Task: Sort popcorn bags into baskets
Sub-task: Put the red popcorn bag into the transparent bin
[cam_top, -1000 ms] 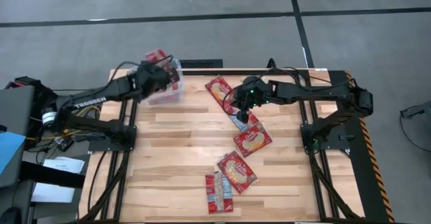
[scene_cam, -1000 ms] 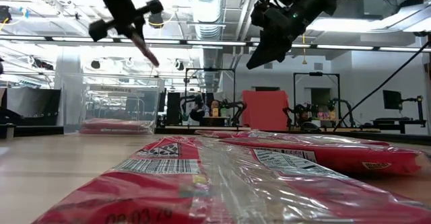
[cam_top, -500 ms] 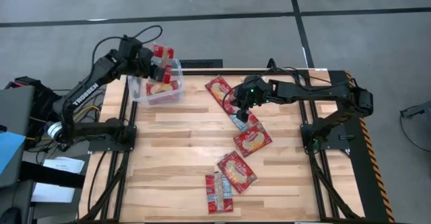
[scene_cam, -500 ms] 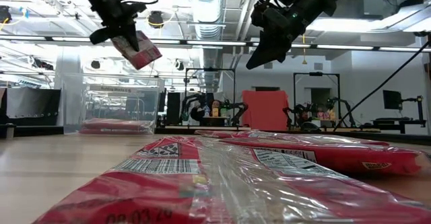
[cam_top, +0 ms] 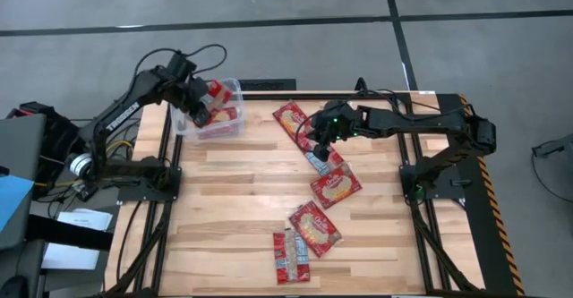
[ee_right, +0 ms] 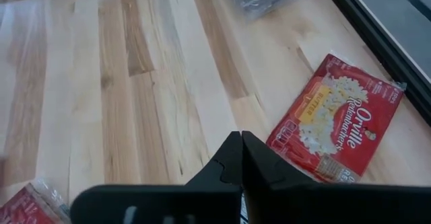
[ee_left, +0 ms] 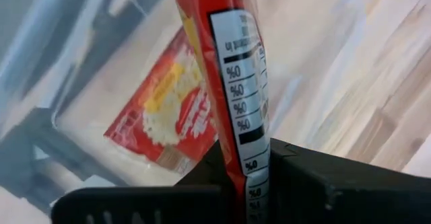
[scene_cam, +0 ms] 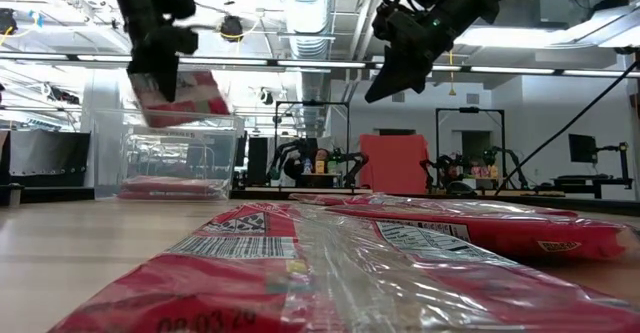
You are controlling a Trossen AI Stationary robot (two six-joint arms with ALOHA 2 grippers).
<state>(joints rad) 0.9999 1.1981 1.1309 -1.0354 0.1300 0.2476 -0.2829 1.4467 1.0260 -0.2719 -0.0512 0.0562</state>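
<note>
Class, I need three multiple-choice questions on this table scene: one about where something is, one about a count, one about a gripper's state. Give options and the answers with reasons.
1. Where is the clear tub?
A. the table's far left corner
B. the table's centre
C. on the floor

2. How many popcorn bags lie on the bare table?
A. two
B. five
C. nine

3. The left gripper is:
A. open, empty
B. shut on a popcorn bag
C. out of view

Answers: 1 A, the high view shows it there. 2 B, five counted there. 3 B, the left wrist view shows it pinched.

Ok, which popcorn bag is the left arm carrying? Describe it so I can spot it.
Find the clear tub at the table's far-left corner. Just above it, the left gripper is shut on one red popcorn bag. It is the only bag in the air; the rest lie flat.
</note>
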